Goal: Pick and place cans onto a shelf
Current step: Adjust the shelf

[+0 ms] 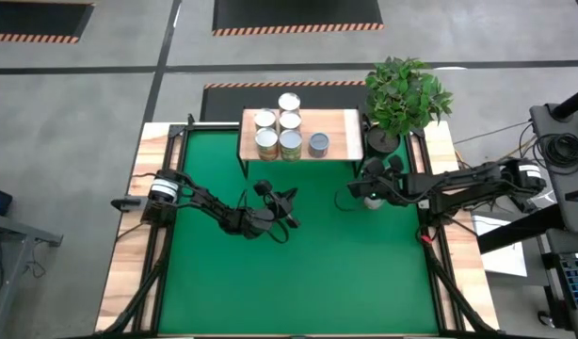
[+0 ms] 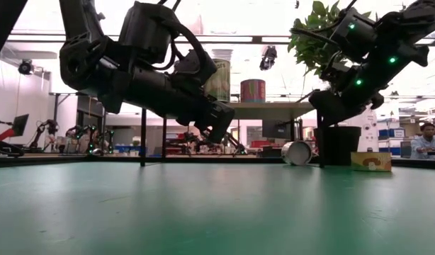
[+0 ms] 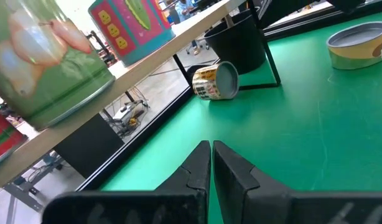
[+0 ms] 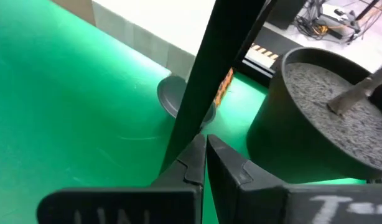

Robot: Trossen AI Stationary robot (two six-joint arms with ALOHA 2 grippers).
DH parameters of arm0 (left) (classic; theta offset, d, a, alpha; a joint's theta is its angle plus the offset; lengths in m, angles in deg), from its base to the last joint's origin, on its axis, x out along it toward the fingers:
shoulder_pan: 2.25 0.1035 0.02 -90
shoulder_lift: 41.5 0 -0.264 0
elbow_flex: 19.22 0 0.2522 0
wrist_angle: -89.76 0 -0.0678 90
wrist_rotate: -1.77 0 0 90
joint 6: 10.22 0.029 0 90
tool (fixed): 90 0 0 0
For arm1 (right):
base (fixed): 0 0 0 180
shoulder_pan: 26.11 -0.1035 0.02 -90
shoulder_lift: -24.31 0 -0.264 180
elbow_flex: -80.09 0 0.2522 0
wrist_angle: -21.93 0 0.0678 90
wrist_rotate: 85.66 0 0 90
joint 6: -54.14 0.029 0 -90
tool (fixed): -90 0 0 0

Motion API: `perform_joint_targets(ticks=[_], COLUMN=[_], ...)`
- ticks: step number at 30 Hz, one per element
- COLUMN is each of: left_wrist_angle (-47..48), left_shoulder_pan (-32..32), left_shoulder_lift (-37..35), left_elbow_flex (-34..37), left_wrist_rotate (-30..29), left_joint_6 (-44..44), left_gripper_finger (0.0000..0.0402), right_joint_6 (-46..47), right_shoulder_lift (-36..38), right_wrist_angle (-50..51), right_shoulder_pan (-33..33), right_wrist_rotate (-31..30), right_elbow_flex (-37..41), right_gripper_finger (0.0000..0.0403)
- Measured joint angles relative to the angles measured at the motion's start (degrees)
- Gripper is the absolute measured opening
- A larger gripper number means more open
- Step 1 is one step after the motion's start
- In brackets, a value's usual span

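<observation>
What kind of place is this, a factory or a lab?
Most likely a robotics lab or workshop: two robot arms work at a green table, more arms and monitors fill the room behind, and striped hazard tape marks the floor.

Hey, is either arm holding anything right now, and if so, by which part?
Nothing is held: the left gripper and right gripper are both shut on nothing.

floor: you've got grey concrete (image 1: 101, 94) with hazard-striped black mats (image 1: 297, 14)
furniture: desks and monitors (image 2: 19, 125) behind your table
light: bright ceiling panels (image 2: 239, 18)
people: someone seated (image 2: 428, 138) far off
</observation>
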Motion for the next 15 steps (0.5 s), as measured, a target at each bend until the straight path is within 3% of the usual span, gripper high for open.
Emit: perform_joint_targets(ticks=[15], left_wrist_angle=[0.11], left_shoulder_pan=[-0.11], left_shoulder_lift=[-0.01], left_elbow_flex=[0.08], left_wrist_rotate=[0.02], left_joint_6=[-1.3], left_gripper_finger=[0.0], right_joint_6=[-1.7], right_shoulder_lift=[2.06], right_wrist_angle=[-3.36], right_shoulder_pan=[0.58], right_wrist_rotate=[1.09], right_elbow_flex=[-0.07], right_gripper_finger=[0.0009])
